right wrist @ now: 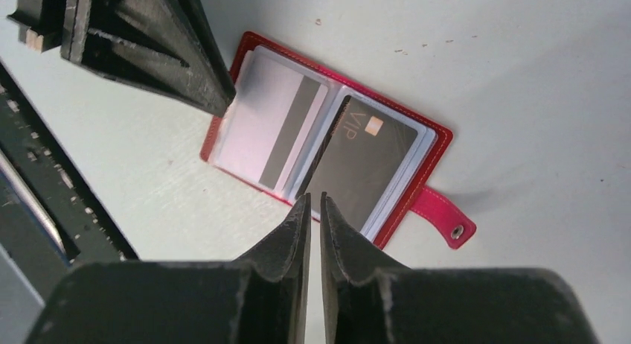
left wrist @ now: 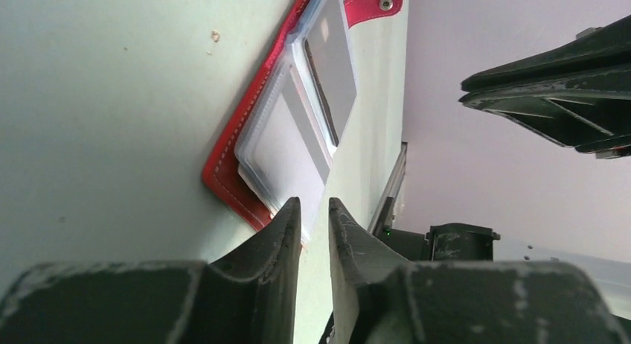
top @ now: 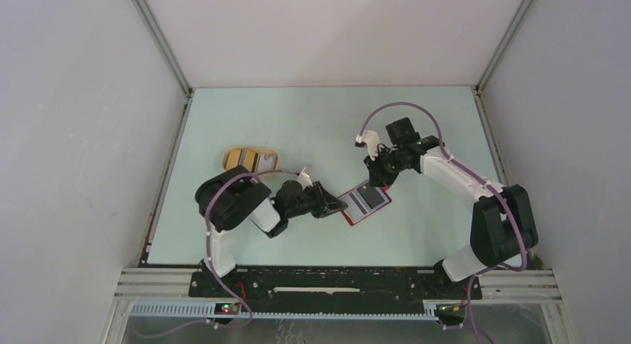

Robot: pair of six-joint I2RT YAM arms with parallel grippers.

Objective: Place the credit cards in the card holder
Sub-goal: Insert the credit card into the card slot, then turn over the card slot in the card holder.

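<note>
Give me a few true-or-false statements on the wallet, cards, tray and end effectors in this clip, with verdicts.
1. The wallet lies open on the table. True.
2. A dark card marked VIP sits in the half with the tab. True.
3. The right end effector grips a card. False: nothing sits between its fingers.
4. The tray lies on the table's right side. False: it is on the left side.
5. The left end effector is at the wallet's edge. True.
</note>
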